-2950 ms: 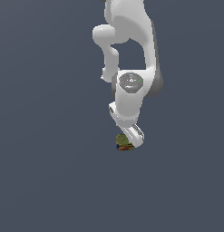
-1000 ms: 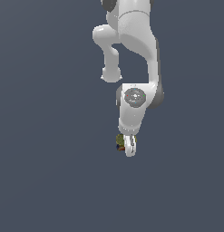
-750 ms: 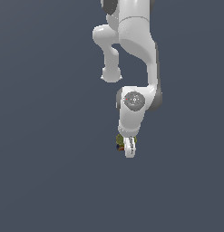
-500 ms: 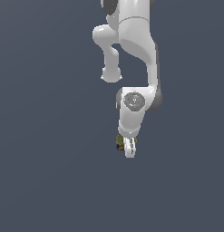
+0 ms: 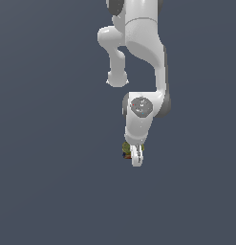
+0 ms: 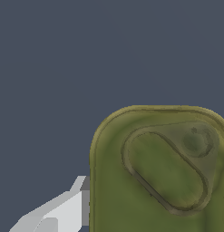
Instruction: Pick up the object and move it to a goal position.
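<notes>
the claw [image 5: 135,161] hung at the bottom of the white arm [image 5: 143,57], pointing straight down, and i took the object [image 5: 126,150] as my landmark for everything else. in the exterior view the claw's white tip sat right against the object, just to the exterior view's right of it, hiding most of it, so only a sliver of olive green with a fleck of orange-red showed. whether the claw was clenched on the object or merely standing around it, i could not tell: no gap between the fingers showed in either view.

in the wrist view the object [image 6: 158,172] filled much of the picture, its mottled olive top with a raised oval ridge very close under the camera. one pale finger [image 6: 59,210] showed just beside the object's edge, apparently touching it; the other finger was out of sight.

beyond the object there was only plain grey-blue ground [image 5: 52,191], with no goal marker visible.

what worried me was the hold. the object looked offset from the claw's middle, so an off-centre pinch could let it twist or slip out during a lift. if the fingers were not really closed, a lift would leave it behind.
</notes>
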Motion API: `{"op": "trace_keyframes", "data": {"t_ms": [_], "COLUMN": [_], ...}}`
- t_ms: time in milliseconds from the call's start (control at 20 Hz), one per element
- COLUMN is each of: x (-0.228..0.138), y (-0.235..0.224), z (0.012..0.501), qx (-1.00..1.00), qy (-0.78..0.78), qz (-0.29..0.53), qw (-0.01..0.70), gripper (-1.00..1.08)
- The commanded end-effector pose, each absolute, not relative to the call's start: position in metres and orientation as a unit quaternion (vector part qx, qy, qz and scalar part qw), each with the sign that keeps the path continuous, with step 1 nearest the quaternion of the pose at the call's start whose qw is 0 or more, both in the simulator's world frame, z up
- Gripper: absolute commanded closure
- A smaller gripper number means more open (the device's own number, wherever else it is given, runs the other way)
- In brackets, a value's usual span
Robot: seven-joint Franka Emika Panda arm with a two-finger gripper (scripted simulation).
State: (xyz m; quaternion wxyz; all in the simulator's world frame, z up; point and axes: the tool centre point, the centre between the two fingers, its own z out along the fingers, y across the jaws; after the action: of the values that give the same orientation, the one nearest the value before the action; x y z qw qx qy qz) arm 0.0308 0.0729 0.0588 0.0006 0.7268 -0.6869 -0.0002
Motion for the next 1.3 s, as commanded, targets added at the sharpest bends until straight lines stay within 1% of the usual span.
{"op": "trace_keyframes", "data": {"t_ms": [0,300,550,1250], "x": [0.030,0.018,0.002,-0.070], "y": [0.075,0.085,0.101,0.172], "z": [0.062,0.078,0.102,0.211], "qx": [0.727,0.727,0.727,0.727], "qy": [-0.687,-0.687,-0.687,-0.687], "qz": [0.000,0.000,0.000,0.000], "qw": [0.000,0.000,0.000,0.000], "gripper": [1.08,1.08,1.08,1.08]}}
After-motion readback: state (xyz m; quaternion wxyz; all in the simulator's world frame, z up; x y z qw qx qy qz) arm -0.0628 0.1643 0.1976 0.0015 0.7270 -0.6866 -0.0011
